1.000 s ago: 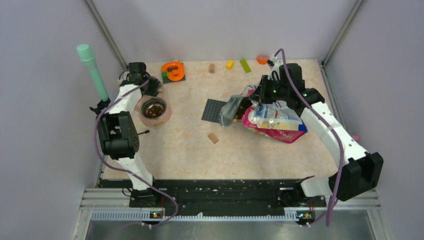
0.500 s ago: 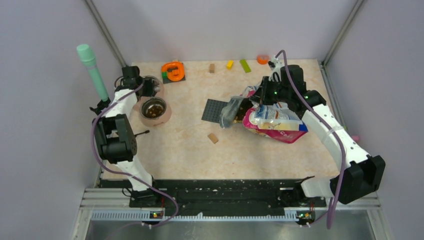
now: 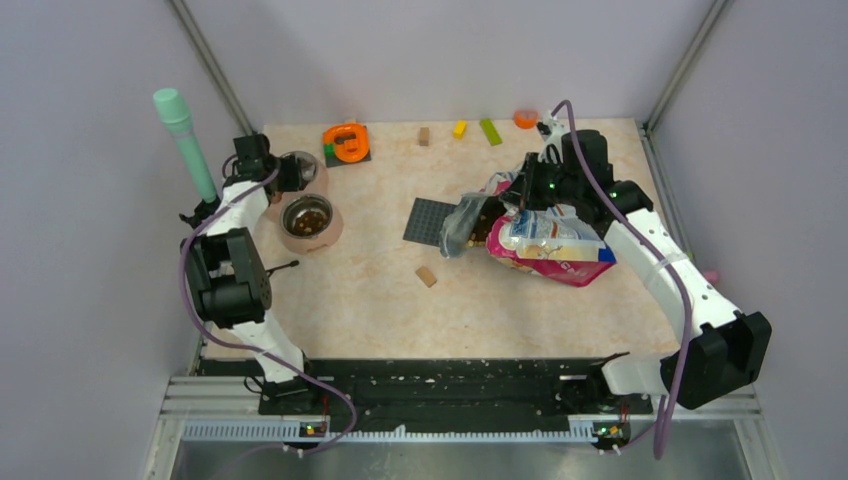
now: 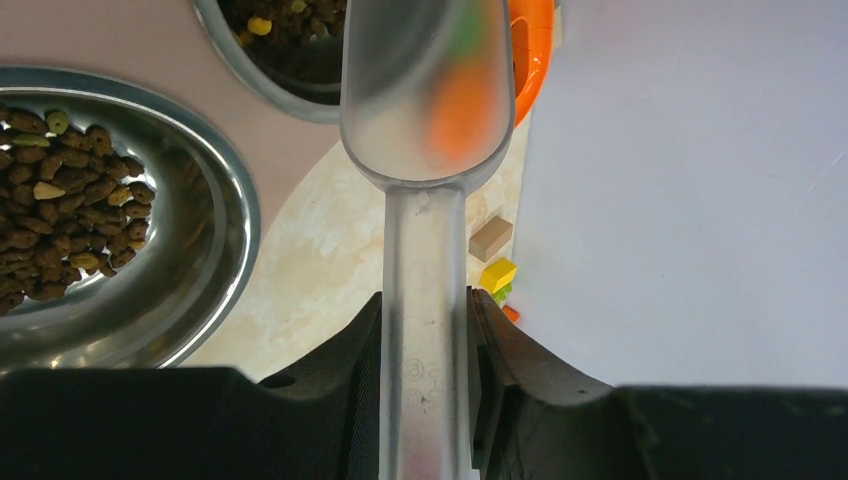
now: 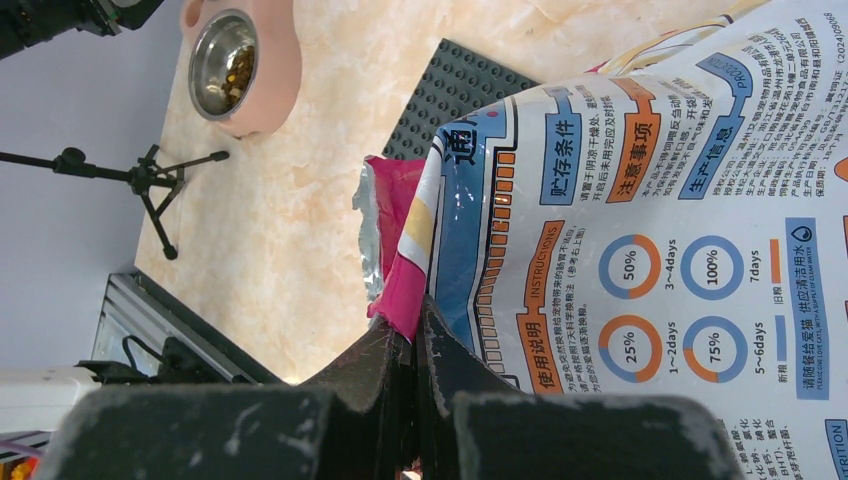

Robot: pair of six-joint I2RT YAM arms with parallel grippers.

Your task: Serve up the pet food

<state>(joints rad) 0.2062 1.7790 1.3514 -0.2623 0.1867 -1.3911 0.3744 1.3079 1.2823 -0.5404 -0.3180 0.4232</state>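
Note:
My left gripper [image 4: 425, 300] is shut on the handle of a clear plastic scoop [image 4: 427, 90], and no pellets show in its cup. The scoop hangs over the rim of the far steel bowl [image 4: 290, 60]. The near steel bowl [image 4: 210, 230] holds the pet food [image 4: 60, 230], brown kibble. From above, both bowls sit in a pink feeder [image 3: 331, 229] at the back left, with the left gripper [image 3: 283, 172] beside the far bowl. My right gripper [image 5: 415, 320] is shut on the pink edge of the cat food bag [image 5: 640, 200], which lies on its side [image 3: 550, 240] with its mouth facing left.
A dark grey studded plate [image 3: 428, 220] lies next to the bag's mouth, with a tan block [image 3: 427, 276] in front of it. Along the back edge lie an orange piece [image 3: 347, 143] and small tan [image 3: 424, 136], yellow [image 3: 459, 128] and green [image 3: 490, 131] blocks. A mint-green pole [image 3: 185, 140] stands at the left.
My left gripper has drawn back slightly to the left with the scoop, still partly covering the far bowl. The right arm and the bag have not moved.

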